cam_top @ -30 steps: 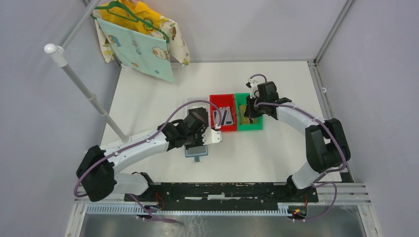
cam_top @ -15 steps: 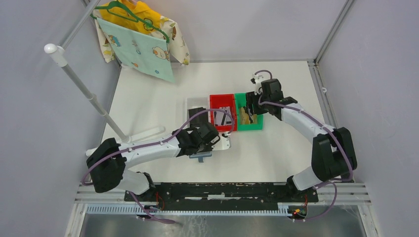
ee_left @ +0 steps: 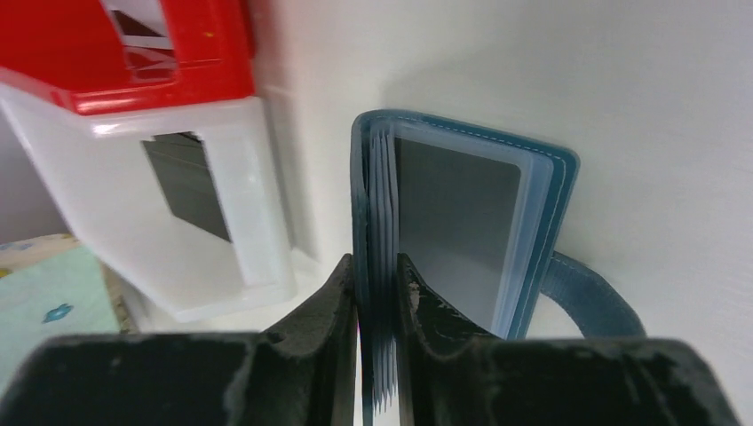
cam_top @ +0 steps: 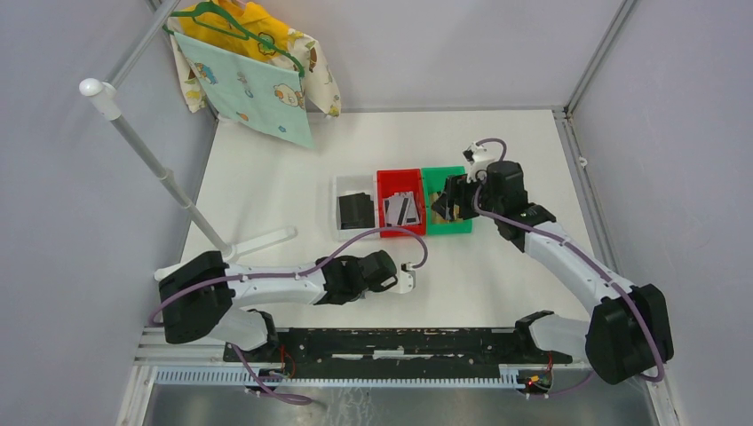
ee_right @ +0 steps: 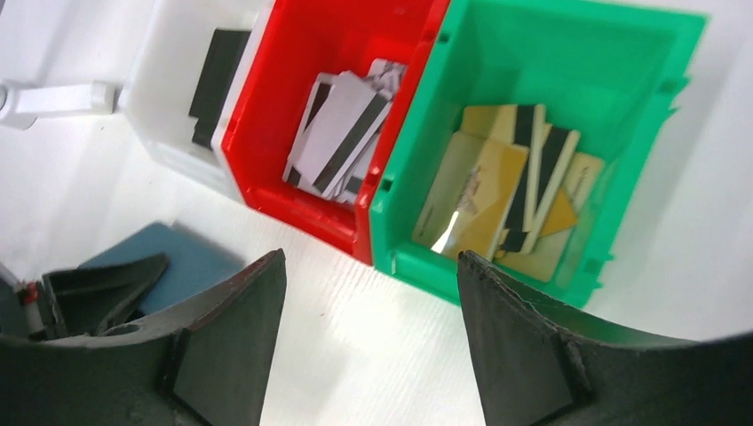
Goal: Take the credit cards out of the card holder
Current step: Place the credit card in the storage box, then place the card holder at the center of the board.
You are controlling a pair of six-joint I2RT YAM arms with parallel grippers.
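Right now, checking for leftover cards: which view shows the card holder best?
Left wrist: the card holder is close up, sleeves fanned, pinched in the left pincer. Right wrist shows only a blue corner; the top view, nothing clear.

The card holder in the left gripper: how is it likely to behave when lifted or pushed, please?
The card holder is probably floppy, not stiff: its thin clear sleeves fan loosely where the left gripper pinches them. The glossy sleeves may slip in the grip. It looks light; its strap tab could catch when pushed.
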